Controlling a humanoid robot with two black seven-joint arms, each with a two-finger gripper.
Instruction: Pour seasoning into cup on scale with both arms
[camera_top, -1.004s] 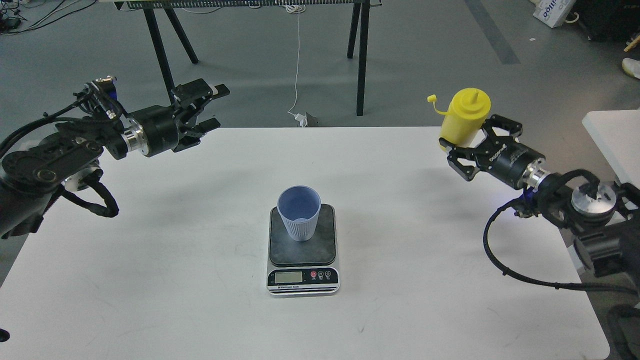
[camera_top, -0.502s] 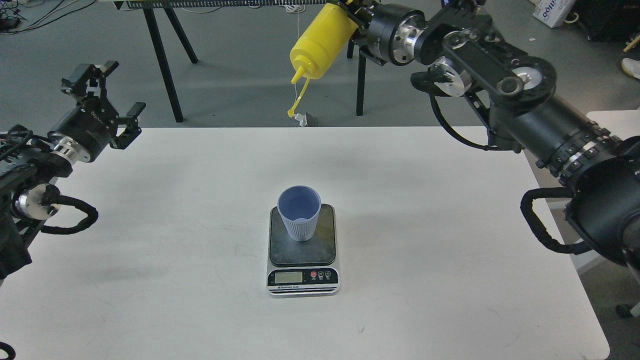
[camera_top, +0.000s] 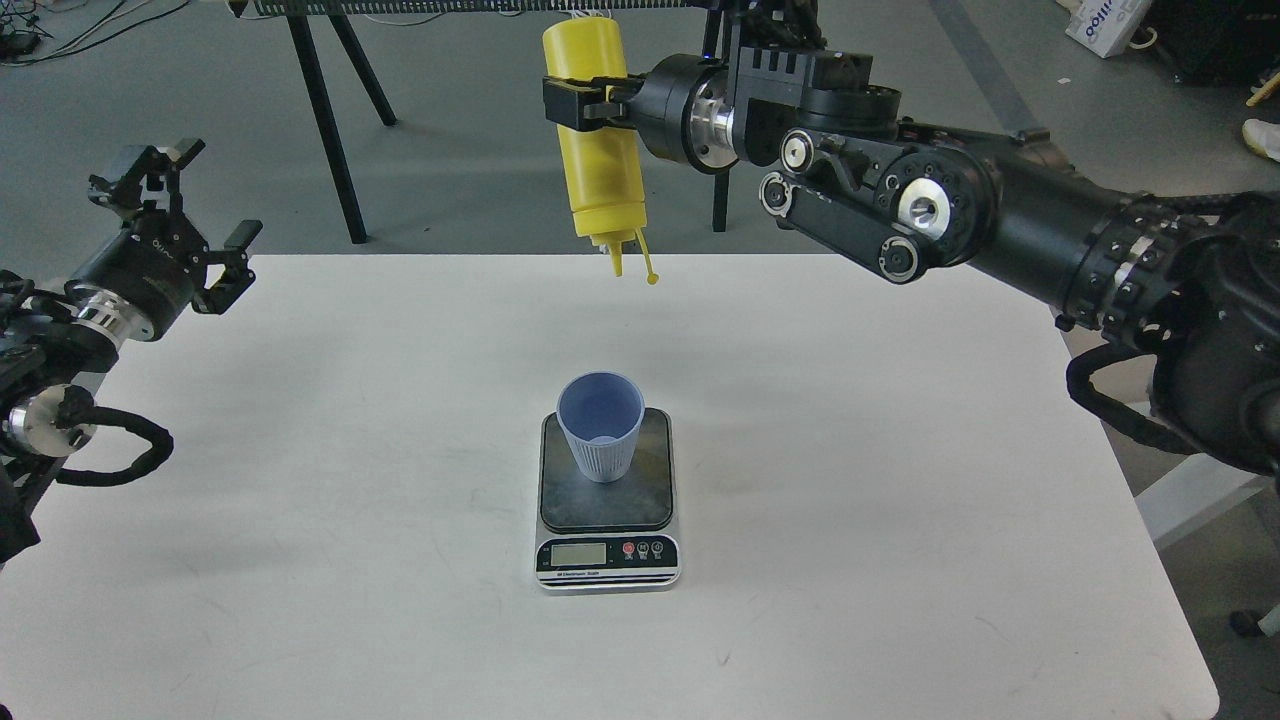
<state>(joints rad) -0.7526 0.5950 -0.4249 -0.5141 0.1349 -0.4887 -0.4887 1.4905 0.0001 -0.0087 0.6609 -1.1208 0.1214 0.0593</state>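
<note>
The pale blue-grey cup (camera_top: 600, 424) stands upright on the dark platform of the scale (camera_top: 606, 520) near the table's middle. My right gripper (camera_top: 585, 98) is shut on the yellow seasoning bottle (camera_top: 594, 160) and holds it upside down, high above the table and behind the cup. Its nozzle points down and the small tethered cap hangs beside it. My left gripper (camera_top: 170, 215) is open and empty at the table's far left edge, well away from the cup.
The white table (camera_top: 300, 500) carries only the scale and cup. Black trestle legs (camera_top: 320, 110) stand on the grey floor behind it. A white cable (camera_top: 596, 150) hangs down behind the bottle. Another white surface (camera_top: 1190, 490) lies at the right.
My right arm has swung the bottle from a slanted pose to fully upside down, nozzle lower and a little nearer the cup. My left gripper has drawn slightly further left.
</note>
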